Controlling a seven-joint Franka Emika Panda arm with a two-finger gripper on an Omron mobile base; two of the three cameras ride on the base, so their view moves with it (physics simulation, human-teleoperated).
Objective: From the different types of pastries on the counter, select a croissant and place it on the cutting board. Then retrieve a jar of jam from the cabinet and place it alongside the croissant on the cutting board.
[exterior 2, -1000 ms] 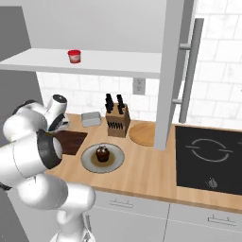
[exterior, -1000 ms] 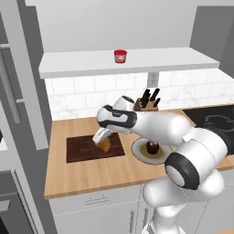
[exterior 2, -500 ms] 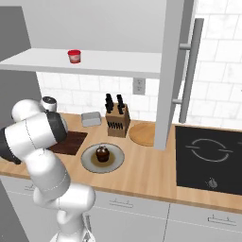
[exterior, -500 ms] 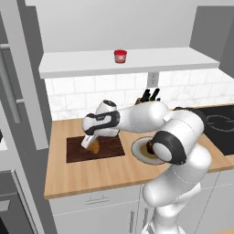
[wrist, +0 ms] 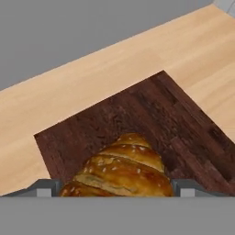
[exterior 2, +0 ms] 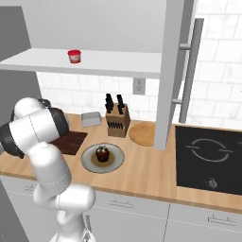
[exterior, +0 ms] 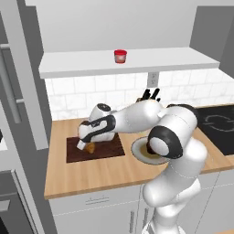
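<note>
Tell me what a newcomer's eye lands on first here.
The white arm's gripper reaches low over the dark brown rectangular wooden cutting board, with the golden-brown ridged croissant between its fingers. Beside the board sits a dark chocolate cupcake on a grey round plate; a small red jar stands on the white ledge above.

I see the croissant (wrist: 120, 172) between my hand's (wrist: 117, 188) fingers, over the cutting board (wrist: 151, 119) on the counter (wrist: 92, 78).

The cutting board (wrist: 174, 119) is dark, streaky matt wood; the counter (wrist: 92, 78) pale smooth wood grain; the croissant (wrist: 120, 170) flaky, ridged, seed-speckled.
</note>
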